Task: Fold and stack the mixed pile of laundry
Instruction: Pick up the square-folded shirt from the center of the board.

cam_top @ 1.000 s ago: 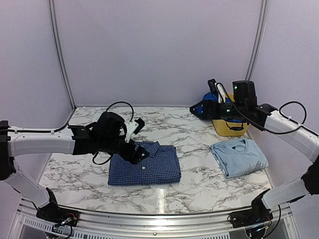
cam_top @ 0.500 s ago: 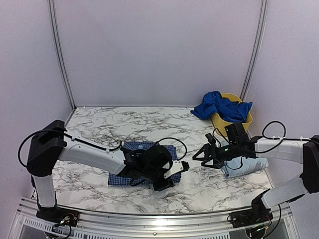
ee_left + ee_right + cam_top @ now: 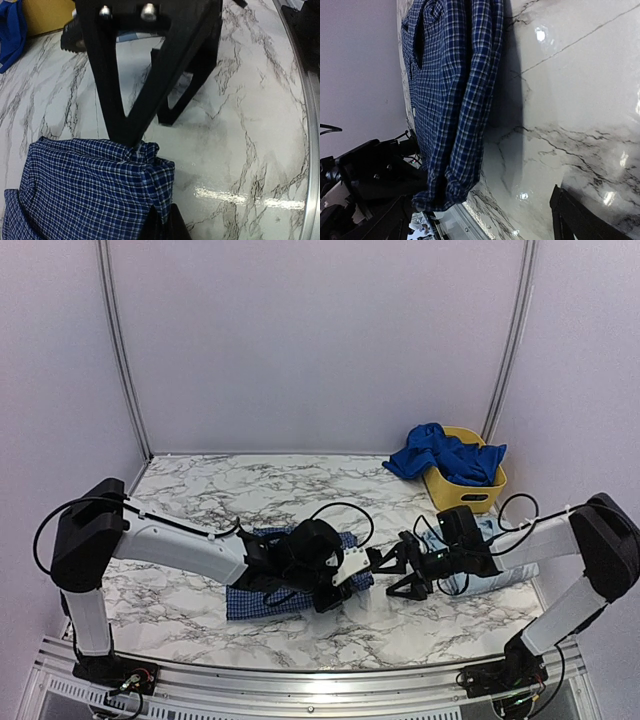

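Note:
The navy-and-white checked shirt (image 3: 262, 600) (image 3: 85, 190) (image 3: 455, 100) lies folded on the marble table (image 3: 200, 500), left of centre. My left gripper (image 3: 350, 578) (image 3: 148, 180) is shut on the shirt's right edge, with the cloth bunched between its fingertips. Just right of that edge my right gripper (image 3: 393, 575) (image 3: 485, 220) hangs low and open, facing the shirt and holding nothing. The pale blue T-shirt (image 3: 495, 578) lies folded at the right, partly behind the right arm. A royal-blue piece (image 3: 440, 455) spills over the yellow basket (image 3: 478, 495).
The yellow basket stands at the back right corner against the wall. A metal rail (image 3: 320, 680) runs along the table's near edge, in front of both grippers. Both arms stretch low across the middle of the table.
My left gripper crossed to the shirt's right edge and shut on it. The right arm swung down from the basket and then leftward to that same edge, jaws open.

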Available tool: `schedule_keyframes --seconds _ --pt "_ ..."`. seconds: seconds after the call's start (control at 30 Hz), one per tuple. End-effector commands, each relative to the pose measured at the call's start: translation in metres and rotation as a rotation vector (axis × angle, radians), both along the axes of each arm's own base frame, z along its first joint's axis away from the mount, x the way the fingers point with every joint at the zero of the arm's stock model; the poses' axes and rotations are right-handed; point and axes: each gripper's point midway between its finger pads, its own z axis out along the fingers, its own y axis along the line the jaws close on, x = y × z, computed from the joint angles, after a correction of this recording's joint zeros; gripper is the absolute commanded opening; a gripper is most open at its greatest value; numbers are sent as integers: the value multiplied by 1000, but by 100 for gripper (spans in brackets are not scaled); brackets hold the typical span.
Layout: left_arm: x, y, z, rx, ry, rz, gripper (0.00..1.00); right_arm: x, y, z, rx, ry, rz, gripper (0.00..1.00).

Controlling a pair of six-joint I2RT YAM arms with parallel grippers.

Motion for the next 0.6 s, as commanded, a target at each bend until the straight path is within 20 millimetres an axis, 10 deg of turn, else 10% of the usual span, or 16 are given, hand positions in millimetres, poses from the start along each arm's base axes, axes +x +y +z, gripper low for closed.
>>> schedule_keyframes --seconds 0.0,0.27,0.57 --pt "-3 -10 36 -125 5 -15 5 14 30 25 116 -21 8 93" --pt "-4 -8 37 -123 3 -16 7 24 61 25 181 44 -11 96" --pt "-10 -6 43 -137 -31 -44 11 26 81 5 221 160 -2 61"
